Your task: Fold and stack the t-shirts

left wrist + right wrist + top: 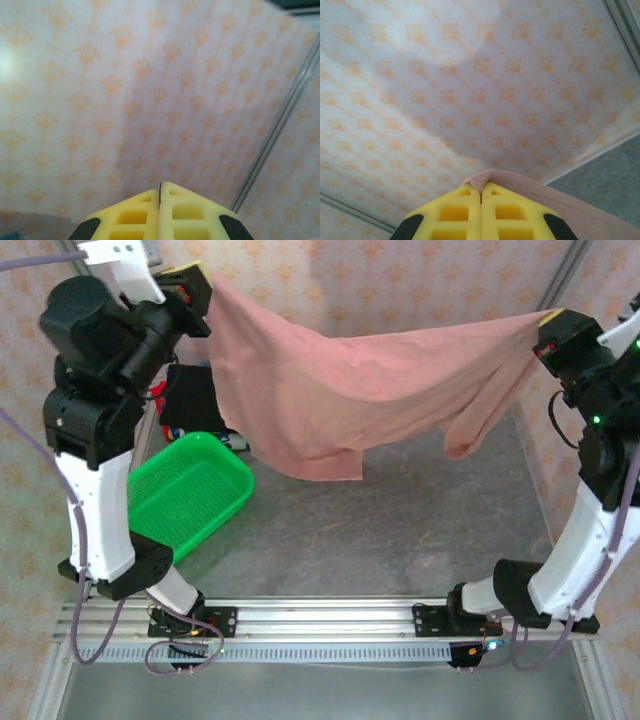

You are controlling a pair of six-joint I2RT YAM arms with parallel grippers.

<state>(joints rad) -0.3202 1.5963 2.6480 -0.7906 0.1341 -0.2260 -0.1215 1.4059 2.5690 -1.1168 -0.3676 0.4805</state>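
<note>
The dusty-pink t-shirt (pixel 350 390) hangs stretched in the air between my two grippers, sagging in the middle, one sleeve dangling at the right. My left gripper (pixel 197 280) holds its upper left corner at the back left. My right gripper (pixel 548 320) holds the other end at the right. In the right wrist view the yellow jaws are shut (pixel 481 192) with a pink hem (pixel 530 187) pinched at the tips. In the left wrist view the jaws (pixel 160 186) are pressed together and no cloth shows. A folded black shirt (pixel 192 400) lies behind the hanging shirt at the left.
A green mesh basket (pixel 190 490) sits tilted on the grey table (pixel 420 530) at the left, near the left arm. Patterned walls close in the back and sides. A metal rail (pixel 330 625) with the arm bases runs along the near edge.
</note>
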